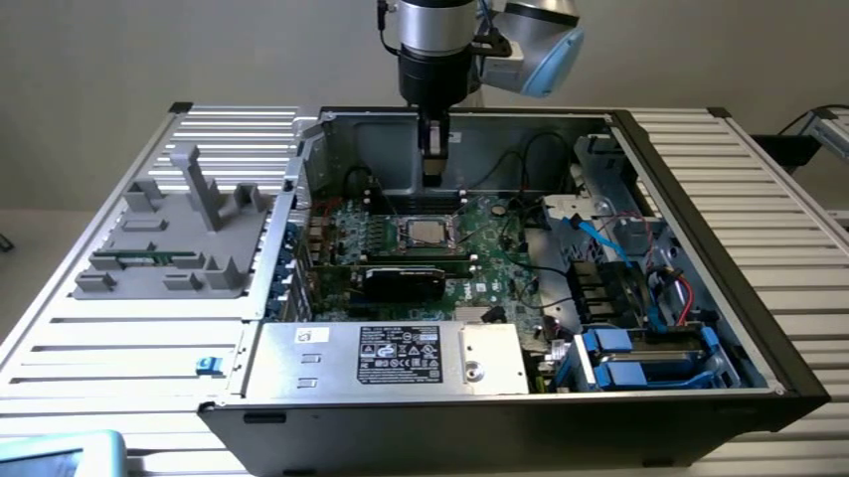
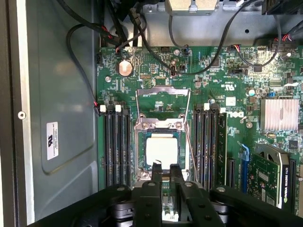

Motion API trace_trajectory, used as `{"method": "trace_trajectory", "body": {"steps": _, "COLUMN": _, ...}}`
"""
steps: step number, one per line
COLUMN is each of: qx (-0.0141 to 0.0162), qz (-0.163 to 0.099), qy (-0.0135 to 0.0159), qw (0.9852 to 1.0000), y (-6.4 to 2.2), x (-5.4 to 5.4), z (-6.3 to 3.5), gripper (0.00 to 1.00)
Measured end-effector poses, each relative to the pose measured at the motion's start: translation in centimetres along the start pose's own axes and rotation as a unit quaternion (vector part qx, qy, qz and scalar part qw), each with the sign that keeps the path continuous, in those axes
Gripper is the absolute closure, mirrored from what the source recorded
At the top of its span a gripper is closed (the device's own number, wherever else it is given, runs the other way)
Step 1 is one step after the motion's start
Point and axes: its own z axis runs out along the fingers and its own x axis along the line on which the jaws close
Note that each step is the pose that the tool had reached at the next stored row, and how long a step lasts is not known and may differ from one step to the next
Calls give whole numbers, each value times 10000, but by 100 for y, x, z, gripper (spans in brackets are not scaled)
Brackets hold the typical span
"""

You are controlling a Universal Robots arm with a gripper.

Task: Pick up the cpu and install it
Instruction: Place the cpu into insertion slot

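The cpu [image 2: 162, 150] lies flat in the socket [image 2: 142, 125] at the middle of the motherboard [image 2: 227, 85] — silver top up, the hinged frame [image 2: 163, 90] swung open just beyond it. Memory slots [image 2: 117, 146] flank the socket on both sides. The gripper [image 2: 166, 168] hangs above the socket's edge, apart from the chip, fingers drawn narrow — nothing between them. In the exterior view it stands over the board inside the open case [image 1: 464, 437].

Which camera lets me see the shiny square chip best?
The wrist view. It looks straight down on the cpu, close up, lying in its socket with the metal frame lifted open. The exterior view shows the cpu too, but as a little silver square in the middle of the green board.
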Motion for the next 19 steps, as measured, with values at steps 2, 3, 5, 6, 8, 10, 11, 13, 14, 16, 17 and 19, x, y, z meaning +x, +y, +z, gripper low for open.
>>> {"method": "trace_trajectory", "body": {"steps": 2, "qx": 0, "qz": 0, "qy": 0, "qw": 10000, "y": 0, "x": 0, "z": 0, "gripper": 87}}
{"method": "trace_trajectory", "body": {"steps": 3, "qx": 0, "qz": 1, "qy": 0, "qw": 10000, "y": 1, "x": 0, "z": 0, "gripper": 89}}
{"method": "trace_trajectory", "body": {"steps": 5, "qx": 0, "qz": 1, "qy": -1, "qw": 10000, "y": 30, "x": 1, "z": 0, "gripper": 89}}
{"method": "trace_trajectory", "body": {"steps": 6, "qx": 0, "qz": 1, "qy": 0, "qw": 10000, "y": 55, "x": 1, "z": 1, "gripper": 89}}
{"method": "trace_trajectory", "body": {"steps": 8, "qx": 0, "qz": 1, "qy": 0, "qw": 10000, "y": 113, "x": 2, "z": 3, "gripper": 89}}
{"method": "trace_trajectory", "body": {"steps": 10, "qx": 0, "qz": 2, "qy": 0, "qw": 10000, "y": 176, "x": 4, "z": 4, "gripper": 89}}
{"method": "trace_trajectory", "body": {"steps": 11, "qx": 0, "qz": 1, "qy": 0, "qw": 10000, "y": 209, "x": 5, "z": 5, "gripper": 89}}
{"method": "trace_trajectory", "body": {"steps": 13, "qx": 0, "qz": 2, "qy": 0, "qw": 10000, "y": 281, "x": 6, "z": 7, "gripper": 89}}
{"method": "trace_trajectory", "body": {"steps": 14, "qx": 0, "qz": 1, "qy": -1, "qw": 10000, "y": 318, "x": 7, "z": 8, "gripper": 89}}
{"method": "trace_trajectory", "body": {"steps": 16, "qx": 0, "qz": 2, "qy": 0, "qw": 10000, "y": 396, "x": 9, "z": 11, "gripper": 89}}
{"method": "trace_trajectory", "body": {"steps": 17, "qx": 0, "qz": 1, "qy": 0, "qw": 10000, "y": 434, "x": 9, "z": 13, "gripper": 89}}
{"method": "trace_trajectory", "body": {"steps": 19, "qx": 0, "qz": 2, "qy": 1, "qw": 10000, "y": 506, "x": 10, "z": 21, "gripper": 89}}
